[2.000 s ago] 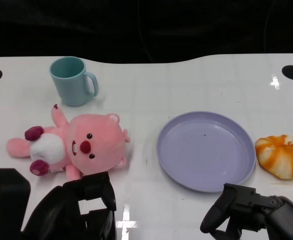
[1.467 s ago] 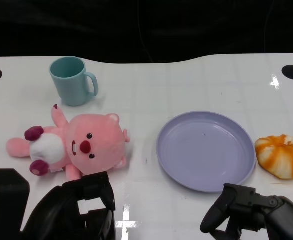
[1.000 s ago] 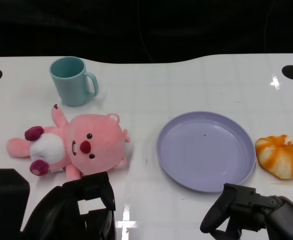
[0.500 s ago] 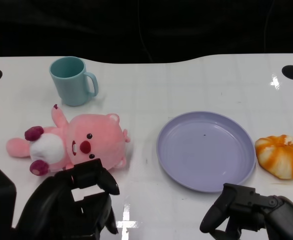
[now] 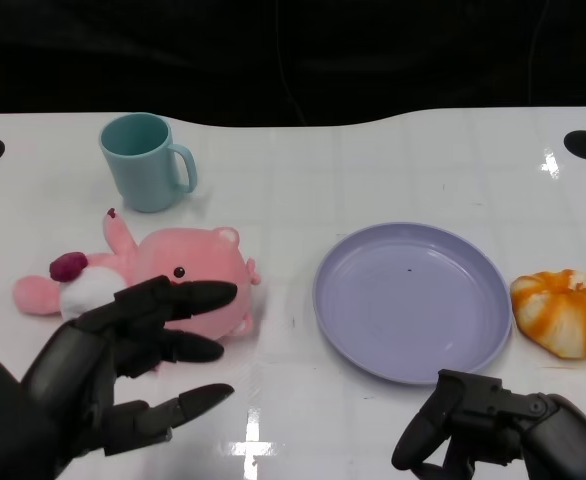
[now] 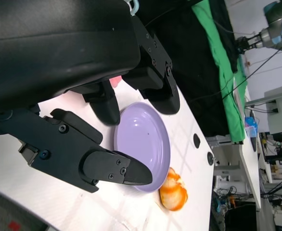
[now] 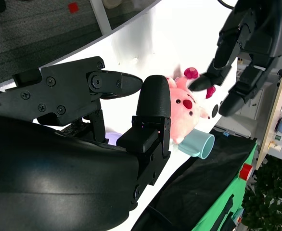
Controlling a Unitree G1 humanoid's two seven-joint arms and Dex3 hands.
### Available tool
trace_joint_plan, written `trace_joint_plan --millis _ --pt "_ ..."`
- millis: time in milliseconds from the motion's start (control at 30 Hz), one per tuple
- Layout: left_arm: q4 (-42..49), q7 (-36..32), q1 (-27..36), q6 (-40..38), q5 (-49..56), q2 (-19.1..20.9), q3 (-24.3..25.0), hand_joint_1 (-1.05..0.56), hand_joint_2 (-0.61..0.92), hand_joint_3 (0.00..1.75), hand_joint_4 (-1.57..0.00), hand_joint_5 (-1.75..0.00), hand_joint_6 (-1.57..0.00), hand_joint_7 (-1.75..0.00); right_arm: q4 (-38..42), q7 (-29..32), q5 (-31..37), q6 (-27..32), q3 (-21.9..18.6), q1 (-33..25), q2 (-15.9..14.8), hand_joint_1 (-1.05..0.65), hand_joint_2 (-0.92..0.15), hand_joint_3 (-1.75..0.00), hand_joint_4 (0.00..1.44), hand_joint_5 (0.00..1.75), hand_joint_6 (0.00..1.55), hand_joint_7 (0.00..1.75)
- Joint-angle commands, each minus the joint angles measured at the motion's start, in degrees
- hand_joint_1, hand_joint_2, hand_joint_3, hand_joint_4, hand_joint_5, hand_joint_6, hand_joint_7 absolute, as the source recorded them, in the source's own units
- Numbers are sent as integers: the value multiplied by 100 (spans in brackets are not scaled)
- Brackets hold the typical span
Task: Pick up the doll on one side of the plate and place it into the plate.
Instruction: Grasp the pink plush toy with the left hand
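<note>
Doll (image 5: 173, 285) beside plate (image 5: 410, 300), left hand (image 5: 113, 375) spread above

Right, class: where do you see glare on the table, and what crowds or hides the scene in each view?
Head view: bright glare patches on the white table near its front edge and far right; the left hand covers part of the pink doll. Left wrist view: black fingers fill the frame, hiding part of the purple plate. Right wrist view: the right hand dominates.

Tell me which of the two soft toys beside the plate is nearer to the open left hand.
The pink doll: the left hand hovers over it, left of the plate. The orange striped toy lies just right of the plate.
</note>
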State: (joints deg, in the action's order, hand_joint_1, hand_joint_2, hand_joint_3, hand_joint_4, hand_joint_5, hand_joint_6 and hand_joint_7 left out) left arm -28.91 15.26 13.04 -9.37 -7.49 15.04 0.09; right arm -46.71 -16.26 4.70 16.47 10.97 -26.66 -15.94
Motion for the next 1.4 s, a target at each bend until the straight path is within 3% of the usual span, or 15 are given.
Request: trace_joint_plan --millis 33,267,400,533,733,1400 --pt "-9 -154 -186 384 539 203 101 -59 92 9 -13 -79 -38 -17 -85 33 14 50 -7 50 -17 -26 -92 -35 67 159 60 130" --pt "-254 -76 -471 395 1866 898 143 -63 92 9 0 -65 -25 -7 -50 31 39 8 -3 76 -41 -25 -92 -35 67 158 60 130" --pt "-236 -40 -583 334 2594 1248 130 -61 92 4 0 -36 -22 -4 -28 33 25 7 -3 87 -26 -25 -92 -35 67 158 60 130" --pt "-131 -43 -765 230 3412 1498 62 -61 91 2 0 -26 -22 -3 -39 51 48 29 18 93 -17 -26 -92 -34 67 158 60 130" --pt "177 238 -1200 -119 4399 1786 -156 -63 90 0 0 -24 -21 -2 -54 50 39 71 36 102 -4 -26 -92 -35 67 157 60 129" --pt "2941 313 -2901 107 5323 1960 -1204 -66 90 0 -5 -31 -26 -1 -158 86 68 138 91 56 14 -26 -92 -35 67 158 60 129"
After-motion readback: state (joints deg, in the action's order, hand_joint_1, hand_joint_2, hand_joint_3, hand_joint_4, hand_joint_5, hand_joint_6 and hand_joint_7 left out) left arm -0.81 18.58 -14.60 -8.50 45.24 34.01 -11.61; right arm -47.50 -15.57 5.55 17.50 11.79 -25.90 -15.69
